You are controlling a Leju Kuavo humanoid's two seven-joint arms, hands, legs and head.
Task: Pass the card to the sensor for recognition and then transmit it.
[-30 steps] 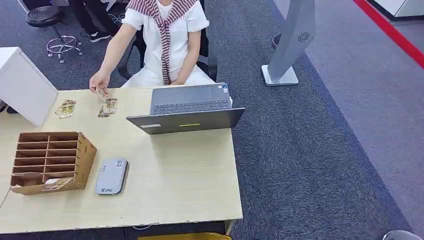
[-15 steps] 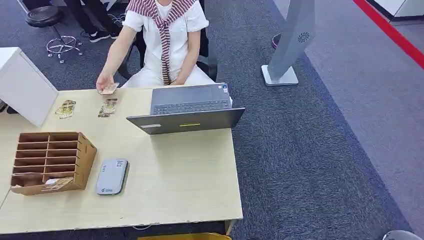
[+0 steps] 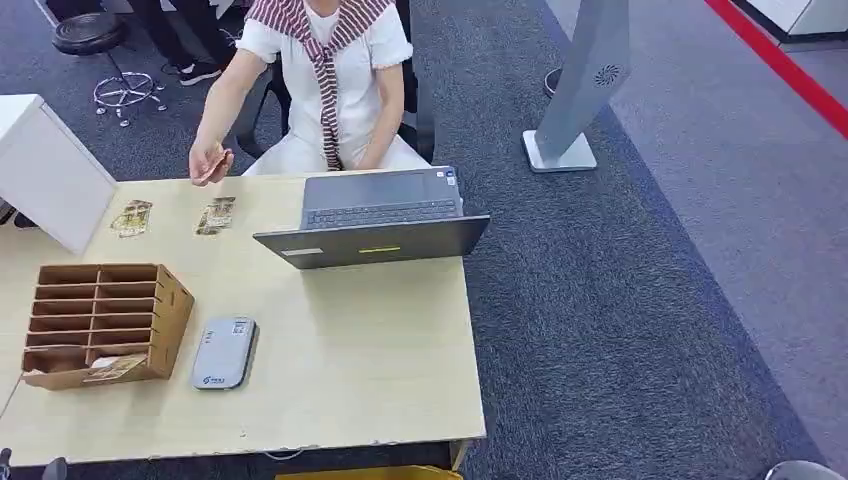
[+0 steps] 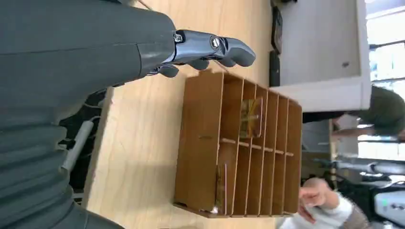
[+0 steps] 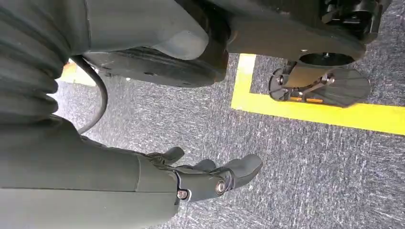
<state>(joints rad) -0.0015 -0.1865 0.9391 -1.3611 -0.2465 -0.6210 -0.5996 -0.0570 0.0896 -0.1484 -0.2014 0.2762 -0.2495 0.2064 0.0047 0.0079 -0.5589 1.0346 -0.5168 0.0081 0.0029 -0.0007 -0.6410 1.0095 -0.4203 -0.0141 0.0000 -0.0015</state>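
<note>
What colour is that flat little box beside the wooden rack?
The card reader is grey, clearest in the head view.

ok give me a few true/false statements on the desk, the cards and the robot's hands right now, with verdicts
1. The grey card reader lies on the table beside the wooden slotted organizer. True.
2. The laptop is closed flat. False: it is open, its keyboard facing the seated person.
3. Two cards lie on the table near the far edge. True; the second card lies beside the first.
4. The left hand holds a card. False: it holds nothing, hovering near the organizer.
5. The right hand rests on the table. False: it hangs over the carpet, holding nothing.
6. The person's hand is raised above the table edge, holding a card. True.
</note>
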